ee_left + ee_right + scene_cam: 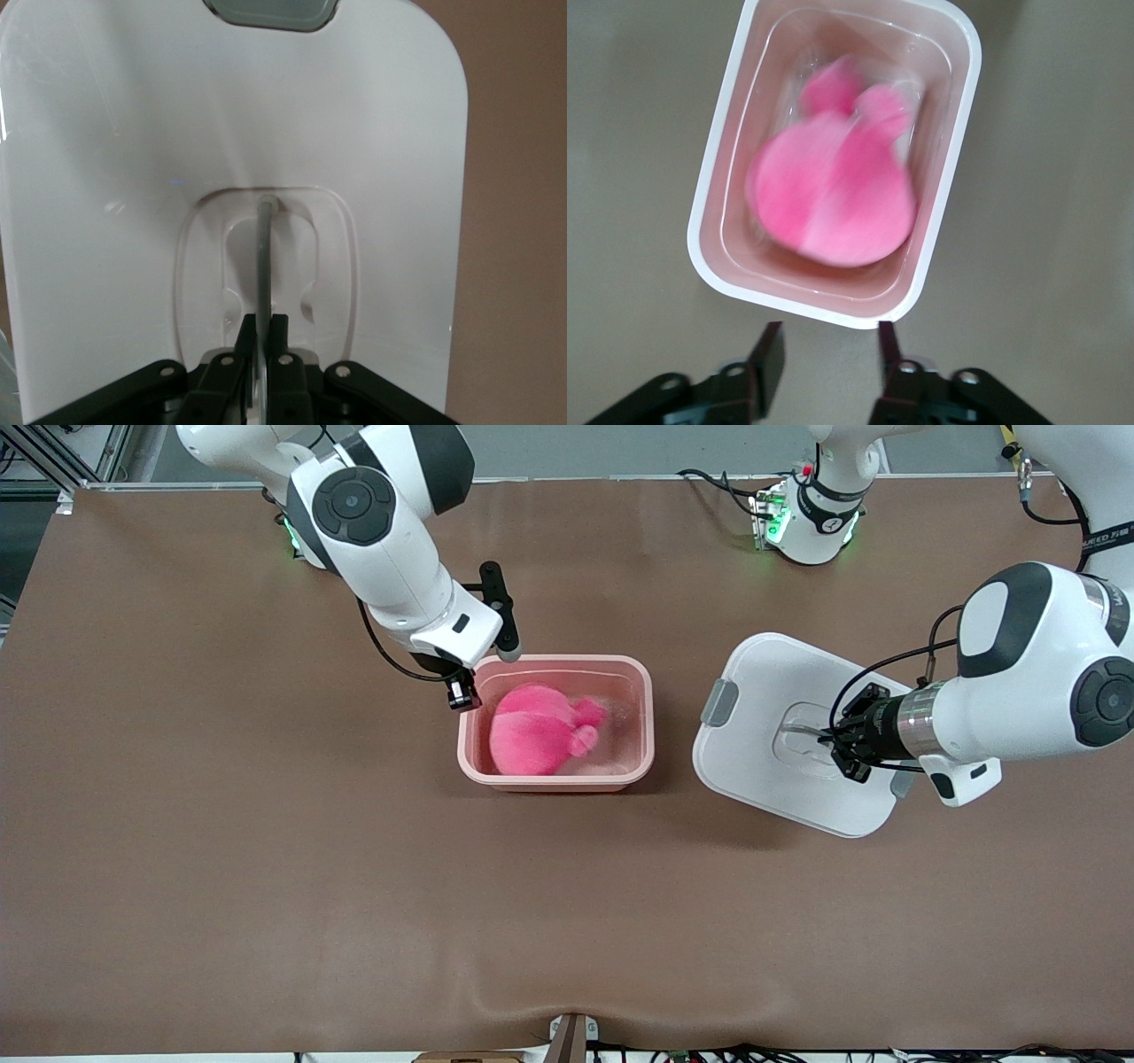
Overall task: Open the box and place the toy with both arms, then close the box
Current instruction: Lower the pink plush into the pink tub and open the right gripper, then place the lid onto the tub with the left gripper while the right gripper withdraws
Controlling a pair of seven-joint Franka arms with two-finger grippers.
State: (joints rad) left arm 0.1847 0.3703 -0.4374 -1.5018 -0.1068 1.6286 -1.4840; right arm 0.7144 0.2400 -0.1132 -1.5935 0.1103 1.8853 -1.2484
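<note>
1. The pink tub (556, 779) of the box is seen standing open near the middle of the brown table (266, 868), with its lid removed.
2. The pink plush toy (540, 731) is seen lying inside the tub, toward the end of it that faces the right arm.
3. The right gripper (462, 691) is held well above the tub's rim at the end toward the right arm's side of the table. In the right wrist view its fingers (769, 359) are seen spread apart with nothing between them, the tub (709, 266) and the toy (833, 199) lying below and just ahead of them.
4. The white lid (771, 691) is seen tilted, toward the left arm's end of the table and well apart from the tub. One grey clip (719, 702) is visible on its edge facing the tub.
5. The left gripper (840, 742) is placed at the lid's recessed centre. In the left wrist view its fingers (282, 341) are seen pressed together on the clear handle (264, 257) of the lid (115, 133).
</note>
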